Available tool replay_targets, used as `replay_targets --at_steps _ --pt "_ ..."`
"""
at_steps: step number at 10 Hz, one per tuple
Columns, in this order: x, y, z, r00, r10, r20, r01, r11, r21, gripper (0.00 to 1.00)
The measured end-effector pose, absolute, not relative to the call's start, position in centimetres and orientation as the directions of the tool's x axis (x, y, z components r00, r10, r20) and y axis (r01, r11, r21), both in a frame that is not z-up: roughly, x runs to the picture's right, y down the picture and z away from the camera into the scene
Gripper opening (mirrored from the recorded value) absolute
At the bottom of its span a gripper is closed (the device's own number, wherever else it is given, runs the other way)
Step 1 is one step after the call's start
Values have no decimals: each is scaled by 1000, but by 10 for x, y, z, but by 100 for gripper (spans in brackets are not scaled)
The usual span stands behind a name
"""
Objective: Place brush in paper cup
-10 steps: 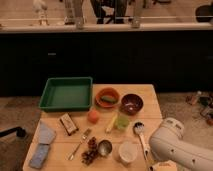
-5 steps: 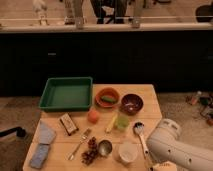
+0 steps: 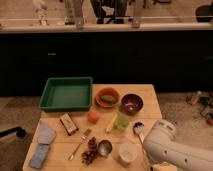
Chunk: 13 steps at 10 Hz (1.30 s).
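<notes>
The brush (image 3: 138, 127) lies on the wooden table (image 3: 150, 95) at the right. Its small round head shows, and its pale handle runs toward the front until my arm hides it. The white paper cup (image 3: 126, 151) stands upright near the front edge, just left of the arm and front-left of the brush head. Only my white arm (image 3: 167, 147) shows, at the bottom right beside the brush. The gripper itself is out of view.
A shiny metal cup (image 3: 104, 147) stands left of the paper cup and a yellow-green cup (image 3: 121, 122) behind it. Also on the table are a green tray (image 3: 66, 93), an orange bowl (image 3: 107, 97), a dark bowl (image 3: 132, 103), an orange fruit (image 3: 93, 116), a fork (image 3: 80, 142), grapes (image 3: 90, 151), a snack bar (image 3: 68, 123) and blue cloths (image 3: 42, 145).
My white arm has shifted slightly left, closer to the brush and the paper cup. The objects on the table have not moved.
</notes>
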<state>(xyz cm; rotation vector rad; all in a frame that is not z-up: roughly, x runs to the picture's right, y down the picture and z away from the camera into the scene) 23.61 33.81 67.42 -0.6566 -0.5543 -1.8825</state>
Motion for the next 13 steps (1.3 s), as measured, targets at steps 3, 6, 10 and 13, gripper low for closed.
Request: replay_targets --at_steps 3,6,10,13 --pt "233 342 675 -317 -681 660 930 -361 73 80" --pt "232 345 677 -264 -703 661 947 -317 41 80" --pt "233 349 683 -230 -707 669 955 -297 14 80" --pt "229 355 688 -234 -695 680 950 -312 8 80"
